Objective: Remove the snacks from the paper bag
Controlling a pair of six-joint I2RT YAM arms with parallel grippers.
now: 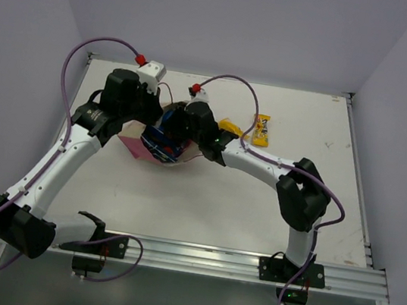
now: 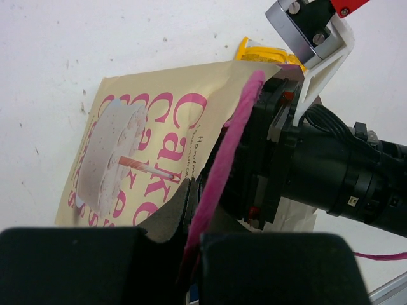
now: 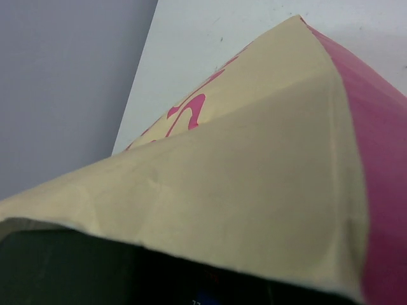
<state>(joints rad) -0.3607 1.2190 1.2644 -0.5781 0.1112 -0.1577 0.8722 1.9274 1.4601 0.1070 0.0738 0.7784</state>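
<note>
The paper bag stands mouth up, cream face with pink "Cake" writing to the side. My left gripper is shut on its pink cord handle and holds the mouth open. My right gripper reaches into the mouth and appears shut on a dark blue packet. Its fingers are mostly hidden in the right wrist view, which shows the bag's cream outside and a dark strip of the fingers. Two yellow packets lie on the table to the right; one shows behind the bag.
The white table ends at walls on the back and both sides. The right arm's wrist fills the bag's mouth. Purple cables loop above both arms. A metal rail runs along the near edge.
</note>
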